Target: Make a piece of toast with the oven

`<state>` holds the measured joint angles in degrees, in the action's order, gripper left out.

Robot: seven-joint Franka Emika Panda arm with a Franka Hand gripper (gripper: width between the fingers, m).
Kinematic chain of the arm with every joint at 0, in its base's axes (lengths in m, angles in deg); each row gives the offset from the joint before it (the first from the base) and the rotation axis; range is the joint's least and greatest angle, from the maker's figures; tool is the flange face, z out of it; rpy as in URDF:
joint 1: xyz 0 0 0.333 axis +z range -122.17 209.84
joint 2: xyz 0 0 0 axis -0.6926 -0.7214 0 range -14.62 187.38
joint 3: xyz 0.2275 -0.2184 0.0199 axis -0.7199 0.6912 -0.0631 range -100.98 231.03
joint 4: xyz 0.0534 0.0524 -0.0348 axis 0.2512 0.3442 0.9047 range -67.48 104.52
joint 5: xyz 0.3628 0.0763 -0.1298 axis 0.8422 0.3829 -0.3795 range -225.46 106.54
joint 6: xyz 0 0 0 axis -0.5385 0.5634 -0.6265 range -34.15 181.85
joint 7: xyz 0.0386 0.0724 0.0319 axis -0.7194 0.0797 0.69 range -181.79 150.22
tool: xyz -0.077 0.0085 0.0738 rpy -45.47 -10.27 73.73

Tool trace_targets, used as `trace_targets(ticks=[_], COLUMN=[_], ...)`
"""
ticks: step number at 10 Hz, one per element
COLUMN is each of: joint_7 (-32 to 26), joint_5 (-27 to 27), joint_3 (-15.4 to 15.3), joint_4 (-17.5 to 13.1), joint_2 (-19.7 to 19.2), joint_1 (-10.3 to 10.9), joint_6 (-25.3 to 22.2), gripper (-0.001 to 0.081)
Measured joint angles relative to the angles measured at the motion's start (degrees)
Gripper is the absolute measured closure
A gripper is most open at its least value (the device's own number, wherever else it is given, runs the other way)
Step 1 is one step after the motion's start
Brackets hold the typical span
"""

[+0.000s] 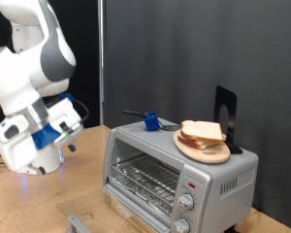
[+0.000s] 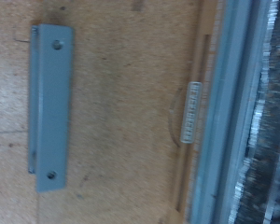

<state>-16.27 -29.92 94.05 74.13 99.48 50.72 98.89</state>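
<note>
While my end effector (image 1: pixel 34 167) hangs empty over the worktop (image 1: pixel 48 209) beside the open oven (image 1: pixel 175 165), finger state unclear, I judge the door is already open.

I could not read any words or numbers. My oven (image 1: pixel 179 175) had a small red mark on its knob panel, too tiny to read. In the wrist view a small white label (image 2: pixel 190 113) was all blurry.
</note>
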Motion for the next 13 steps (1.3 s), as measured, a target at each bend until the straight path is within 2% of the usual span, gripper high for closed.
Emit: trace_targets(ticks=[1, 3, 4, 6, 9, 10, 12, 13], joint_7=[0.4, 3.6, 3.4, 0.7, -3.7, -4.0, -4.5, -5.3], joint_5=[0.0, -1.0, -1.0, 2.8, 3.7, 1.8, -8.8, -12.4], joint_3=[0.2, 0.1, 0.1, -0.1, -2.8, -4.8, -9.6, -11.0], joint_4=[-0.6, -0.7, -0.6, -1.4, -2.5, -2.6, -3.3, -3.7], joint_2=[2.1, 6.1, 5.9, 6.4, 9.7, 10.9, 12.8, 13.2], joint_1=[-0.3, -0.9, -0.9, 1.0, 4.3, 4.4, 4.3, 3.7], joint_6=[-2.5, -4.5, -4.5, -5.4, -3.9, -2.5, -2.1, -2.6], gripper=[-0.0002, -0.0002, -0.0002, -0.0002, -0.0002, -0.0002, -0.0002, -0.0002])
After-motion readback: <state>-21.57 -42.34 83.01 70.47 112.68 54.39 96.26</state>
